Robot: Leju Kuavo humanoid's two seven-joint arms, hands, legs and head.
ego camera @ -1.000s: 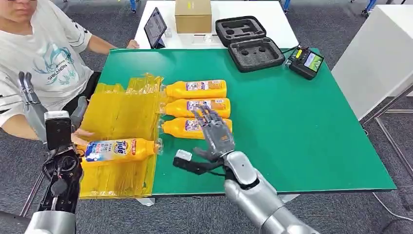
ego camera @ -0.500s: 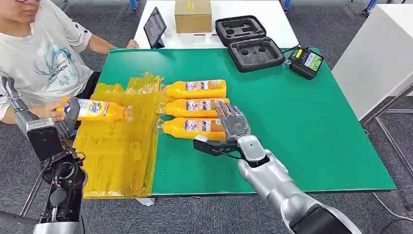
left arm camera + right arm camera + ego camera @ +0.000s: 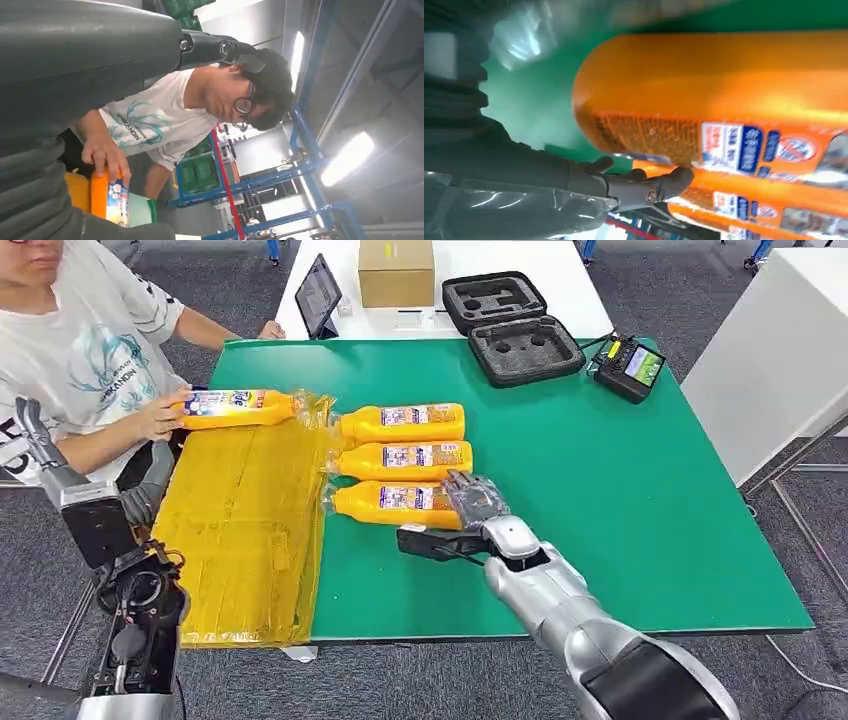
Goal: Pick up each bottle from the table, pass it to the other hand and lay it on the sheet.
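Three orange bottles lie side by side on the green table (image 3: 620, 490): a far one (image 3: 400, 424), a middle one (image 3: 400, 460) and the nearest one (image 3: 390, 502). My right hand (image 3: 476, 504) reaches over the nearest bottle's base, its fingers (image 3: 644, 187) stretched alongside that bottle (image 3: 724, 85) without closing round it. A person holds a fourth bottle (image 3: 235, 408) at the far end of the yellow sheet (image 3: 240, 530); the same bottle (image 3: 107, 200) appears in the left wrist view. My left hand (image 3: 70, 475) is raised off the table's left side, fingers apart and holding nothing.
The person sits at the table's far left corner. At the back stand a tablet (image 3: 318, 295), a cardboard box (image 3: 396, 272), an open black foam case (image 3: 510, 328) and a handheld controller (image 3: 628, 367). A white table (image 3: 780, 350) stands to the right.
The person lifted the bottle off the near part of the sheet and carried it to the sheet's far end. My right hand moved right and settled over the nearest bottle's base.
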